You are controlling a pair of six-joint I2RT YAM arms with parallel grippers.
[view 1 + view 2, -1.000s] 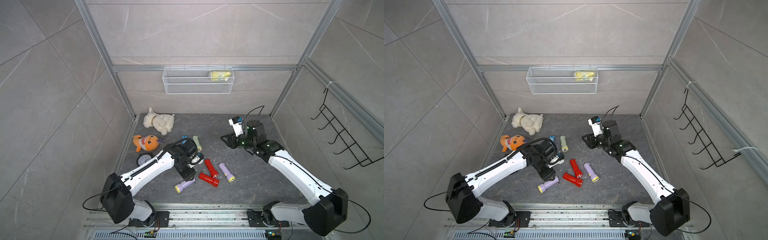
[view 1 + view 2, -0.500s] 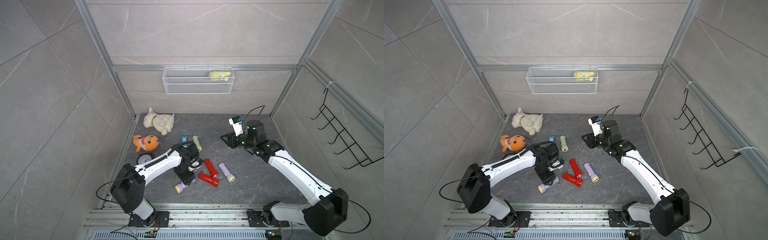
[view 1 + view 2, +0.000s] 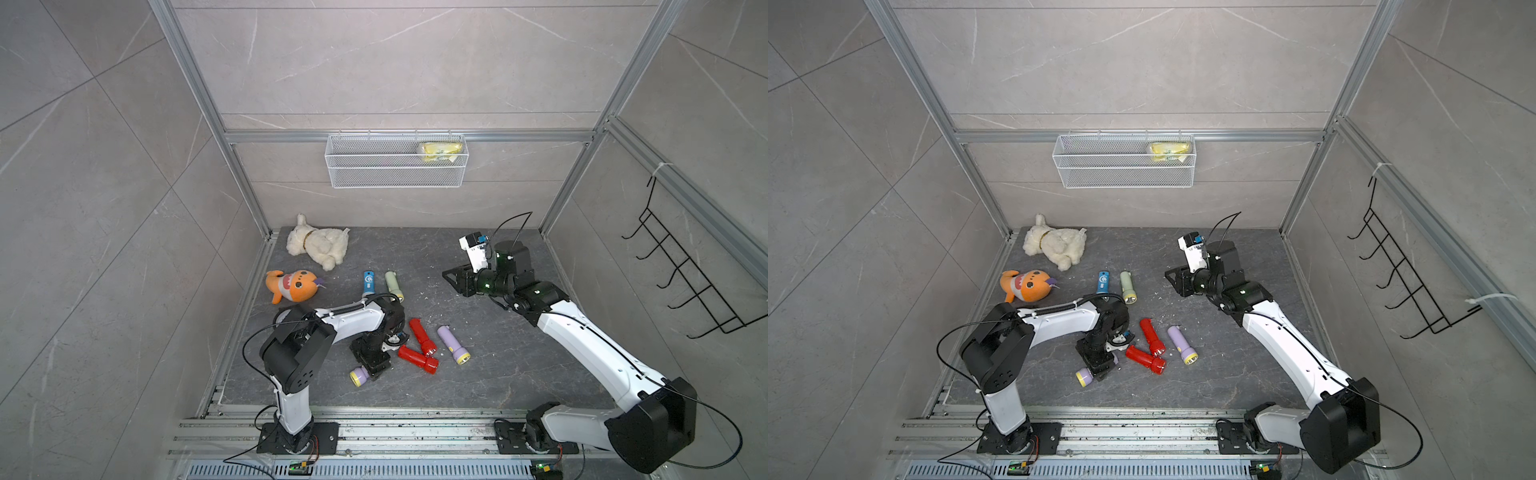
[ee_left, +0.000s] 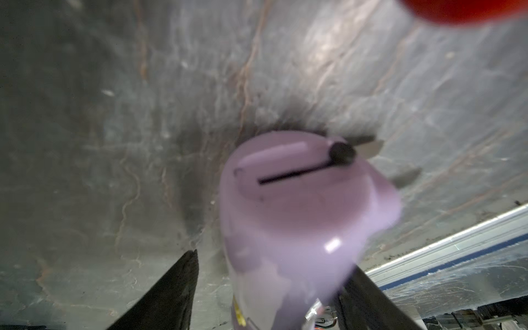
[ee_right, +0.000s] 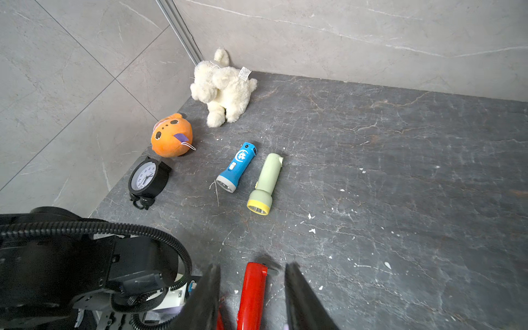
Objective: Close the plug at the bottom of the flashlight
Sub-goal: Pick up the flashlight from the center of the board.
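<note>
A purple flashlight point(image 3: 358, 376) point(image 3: 1084, 377) lies on the dark floor near the front. My left gripper point(image 3: 372, 361) point(image 3: 1098, 362) is down over its body. In the left wrist view the flashlight point(image 4: 300, 217) sits between the jaws of the left gripper point(image 4: 274, 260), which is open: floor shows between one finger point(image 4: 177, 285) and the body. Grey plug prongs point(image 4: 368, 148) stick out beside its bottom end. My right gripper point(image 3: 455, 282) point(image 3: 1177, 282) hangs open in the air at the back right, holding nothing point(image 5: 253, 265).
Two red flashlights point(image 3: 422, 336) point(image 3: 417, 359) and another purple one point(image 3: 452, 349) lie just right of the left gripper. Farther back are a blue flashlight point(image 3: 368, 283), a green one point(image 3: 394, 286), an orange plush point(image 3: 293, 286), a white plush dog point(image 3: 318, 247) and a black clock point(image 5: 147, 178).
My left gripper has come down over the purple flashlight and its jaws have widened. The left arm's elbow rose and moved back toward the middle of the table. The right arm has not moved.
</note>
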